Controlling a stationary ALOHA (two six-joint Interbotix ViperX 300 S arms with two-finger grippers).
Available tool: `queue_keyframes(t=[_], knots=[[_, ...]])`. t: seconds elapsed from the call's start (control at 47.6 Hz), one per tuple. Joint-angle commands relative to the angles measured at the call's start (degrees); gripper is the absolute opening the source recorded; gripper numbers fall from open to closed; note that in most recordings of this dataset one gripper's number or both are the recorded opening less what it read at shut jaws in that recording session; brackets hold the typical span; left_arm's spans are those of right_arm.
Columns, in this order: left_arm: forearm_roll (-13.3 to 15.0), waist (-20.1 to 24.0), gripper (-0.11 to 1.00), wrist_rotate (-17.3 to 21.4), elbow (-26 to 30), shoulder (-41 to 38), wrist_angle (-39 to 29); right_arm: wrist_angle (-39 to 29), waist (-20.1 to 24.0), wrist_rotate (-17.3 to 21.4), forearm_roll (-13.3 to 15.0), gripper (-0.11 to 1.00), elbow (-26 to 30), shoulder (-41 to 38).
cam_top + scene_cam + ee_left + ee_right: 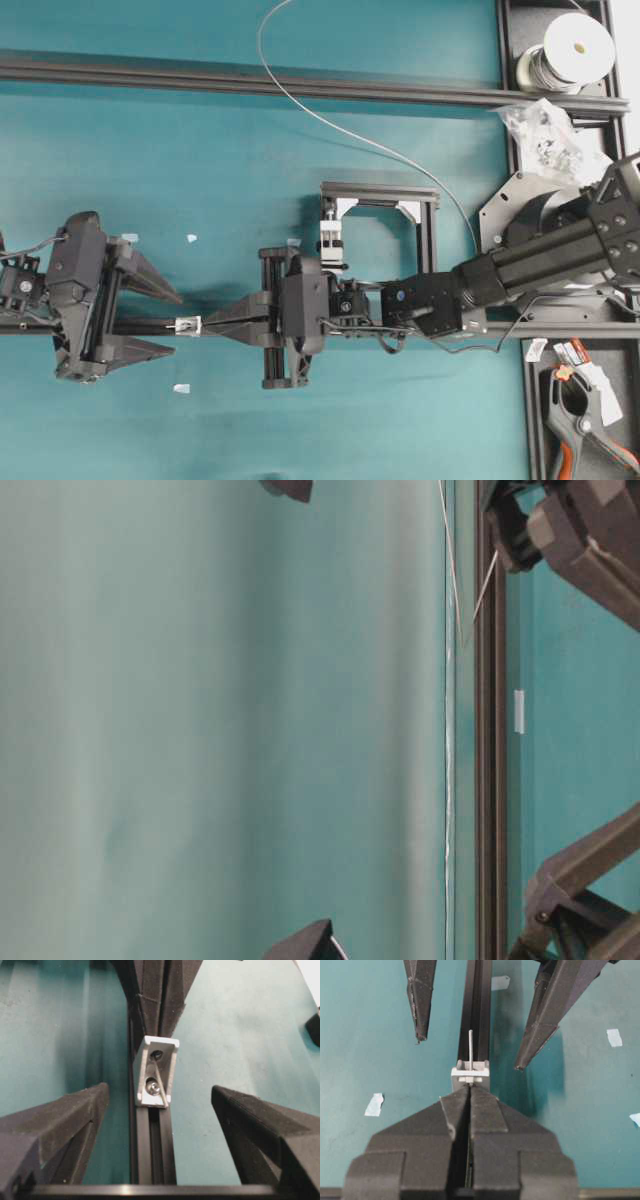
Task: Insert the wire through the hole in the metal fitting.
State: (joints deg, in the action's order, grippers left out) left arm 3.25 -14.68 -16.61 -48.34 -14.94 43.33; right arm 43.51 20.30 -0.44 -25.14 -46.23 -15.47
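1. On the black rail sits the metal fitting [154, 1072], tiny, rigid, bolted down by the look of it.
2. Right tool [469, 1091] is pinched together on the wire [470, 1050], whose stub pokes past the fitting.
3. Left tool [172, 322] stands apart, straddling the fitting.
4. Hair-fine, springy wire: best gripped at the stub.

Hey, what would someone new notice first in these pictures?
Probably the two black tools meeting nose to nose over a dark rail mid-table: the left tool open, the right tool shut. Between them sits the tiny silver fitting on the rail, with a short end of wire sticking out past it toward the left tool. At the far right corner, a white spool also draws the eye.
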Motion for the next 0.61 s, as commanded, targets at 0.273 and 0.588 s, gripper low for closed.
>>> queue_keyframes(t=[0.273,0.588], knots=[[-0.1,-0.2,0.00,0.0,0.9,2.3,0.3,0.3,-0.4,-0.1,0.2,-0.01,1.0,0.8],[-0.1,-0.3,-0.10,0.0,1.1,2.5,-0.7,0.1,-0.4,0.0,0.1,-0.01,1.1,0.8]])
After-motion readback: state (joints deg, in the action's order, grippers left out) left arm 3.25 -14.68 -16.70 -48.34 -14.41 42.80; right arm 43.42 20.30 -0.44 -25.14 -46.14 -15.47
